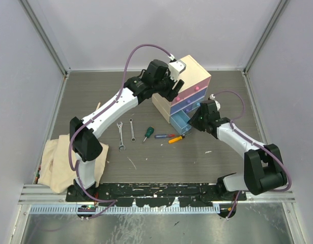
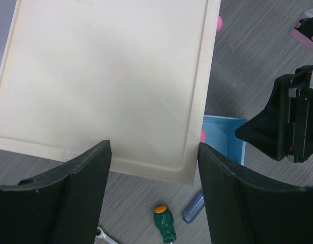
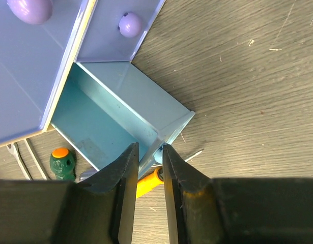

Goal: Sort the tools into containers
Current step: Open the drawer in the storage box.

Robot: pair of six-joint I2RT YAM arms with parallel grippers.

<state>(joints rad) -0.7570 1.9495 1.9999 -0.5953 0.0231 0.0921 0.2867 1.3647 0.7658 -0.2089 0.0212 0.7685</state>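
The cream chest (image 1: 194,68) stands at the back of the table, its top (image 2: 105,76) filling the left wrist view. My left gripper (image 1: 170,90) (image 2: 153,147) hangs open over the chest's near corner, holding nothing. The blue drawer (image 1: 179,122) (image 3: 105,117) is pulled out and looks empty. My right gripper (image 1: 194,122) (image 3: 147,148) is shut on the drawer's front panel at its knob. Two wrenches (image 1: 120,136) (image 1: 131,129), a green screwdriver (image 1: 147,133) (image 2: 165,222), a blue-handled tool (image 1: 160,136) (image 2: 193,207) and an orange-handled screwdriver (image 1: 176,138) (image 3: 146,185) lie in front of the chest.
The pink drawer (image 1: 192,89) and purple drawers (image 1: 189,101) (image 3: 120,35) are pushed in. A beige cloth (image 1: 57,157) lies by the left arm's base. Grey walls close in the table on three sides. My right arm (image 2: 288,122) reaches in beside the blue drawer.
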